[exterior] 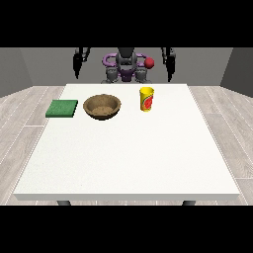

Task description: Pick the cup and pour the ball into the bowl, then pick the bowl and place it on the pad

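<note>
cup [147, 99], yellow with a red and green mark on its side, stands upright on the white table [128, 158], its long axis vertical and its open mouth facing up. it sits towards the far edge of the table, a little to the right of the middle in the front view. the ball cannot be seen inside it from here.

just to the cup's left, apart from it, rests the brown bowl [102, 106], open side up. further left again, near the table's left edge, the green pad [62, 108] lies flat, apart from the bowl.

both hands hang beyond the table's far edge, beside the robot's body [126, 66], well apart from the cup and not over the table. the hand at the view's right [171, 65] is the nearer one to the cup, up and to the right of it; the hand at the view's left [77, 63] is up and to the left, beyond the bowl. neither has hold of anything. both are small and dark, and i cannot tell how far open either is.

a small red sphere [149, 63] shows by the robot's hips.
</note>
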Available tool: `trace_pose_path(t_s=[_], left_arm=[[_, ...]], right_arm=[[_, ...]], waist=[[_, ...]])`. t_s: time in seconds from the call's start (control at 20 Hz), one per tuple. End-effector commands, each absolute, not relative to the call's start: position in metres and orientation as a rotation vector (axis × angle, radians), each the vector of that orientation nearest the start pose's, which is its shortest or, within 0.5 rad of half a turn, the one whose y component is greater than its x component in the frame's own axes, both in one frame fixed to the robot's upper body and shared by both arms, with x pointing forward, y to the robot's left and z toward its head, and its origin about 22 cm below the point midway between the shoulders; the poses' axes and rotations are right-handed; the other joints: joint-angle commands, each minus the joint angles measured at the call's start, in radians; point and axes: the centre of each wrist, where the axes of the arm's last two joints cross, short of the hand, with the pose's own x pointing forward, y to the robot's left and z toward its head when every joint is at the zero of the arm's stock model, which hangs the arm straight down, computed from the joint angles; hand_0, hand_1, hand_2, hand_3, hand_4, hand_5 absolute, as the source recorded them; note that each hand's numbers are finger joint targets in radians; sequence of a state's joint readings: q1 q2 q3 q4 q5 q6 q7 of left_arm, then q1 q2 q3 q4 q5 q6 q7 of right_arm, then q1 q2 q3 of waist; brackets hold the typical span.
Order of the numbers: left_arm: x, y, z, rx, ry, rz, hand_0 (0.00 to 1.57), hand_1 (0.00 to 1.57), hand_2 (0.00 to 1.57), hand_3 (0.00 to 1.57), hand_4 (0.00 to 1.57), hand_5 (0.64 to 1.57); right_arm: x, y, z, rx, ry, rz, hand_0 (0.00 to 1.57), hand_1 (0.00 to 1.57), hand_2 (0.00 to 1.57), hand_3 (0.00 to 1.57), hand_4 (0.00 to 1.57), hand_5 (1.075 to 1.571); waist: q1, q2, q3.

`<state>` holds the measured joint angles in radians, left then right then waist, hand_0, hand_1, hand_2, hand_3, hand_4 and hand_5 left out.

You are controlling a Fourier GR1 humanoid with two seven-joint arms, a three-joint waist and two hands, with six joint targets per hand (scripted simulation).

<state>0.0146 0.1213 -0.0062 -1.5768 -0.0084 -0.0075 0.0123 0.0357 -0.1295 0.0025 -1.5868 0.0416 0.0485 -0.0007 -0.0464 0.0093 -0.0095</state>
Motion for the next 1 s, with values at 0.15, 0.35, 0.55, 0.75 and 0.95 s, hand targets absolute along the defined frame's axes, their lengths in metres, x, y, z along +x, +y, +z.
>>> trace_pose_path(t_s=[0.15,0.35,0.55,0.75,0.95], left_arm=[[0.240,0.262,0.031,0.112,-1.577,-0.124,0.00,0.00,0.00,0.00,0.00,1.557],[0.255,0.239,0.058,-0.024,-1.638,0.084,0.00,0.00,0.00,0.00,0.00,1.558],[0.259,0.280,0.082,0.023,-1.720,0.074,0.00,0.00,0.00,0.00,0.00,1.552],[0.258,0.273,0.065,0.001,-1.765,0.065,0.00,0.00,0.00,0.00,0.00,1.547],[0.283,0.293,0.068,0.011,-1.833,0.084,0.00,0.00,0.00,0.00,0.00,1.539]], right_arm=[[0.234,-0.271,0.030,-0.133,-1.568,0.185,0.00,0.00,0.00,0.00,0.00,1.569],[0.234,-0.316,0.043,0.011,-1.594,0.058,0.00,0.00,0.00,0.00,0.00,1.569],[0.229,-0.319,0.049,0.003,-1.640,0.054,0.00,0.00,0.00,0.00,0.00,1.570],[0.235,-0.349,0.058,0.013,-1.697,0.022,0.00,0.00,0.00,0.00,0.00,1.569],[0.242,-0.309,0.047,0.035,-1.775,0.046,0.00,0.00,0.00,0.00,0.00,1.569]], waist=[[-0.003,-0.227,0.0074],[-0.018,-0.217,0.0108],[-0.004,-0.132,0.0094],[0.017,-0.067,0.0095],[-0.011,0.018,0.0094]])
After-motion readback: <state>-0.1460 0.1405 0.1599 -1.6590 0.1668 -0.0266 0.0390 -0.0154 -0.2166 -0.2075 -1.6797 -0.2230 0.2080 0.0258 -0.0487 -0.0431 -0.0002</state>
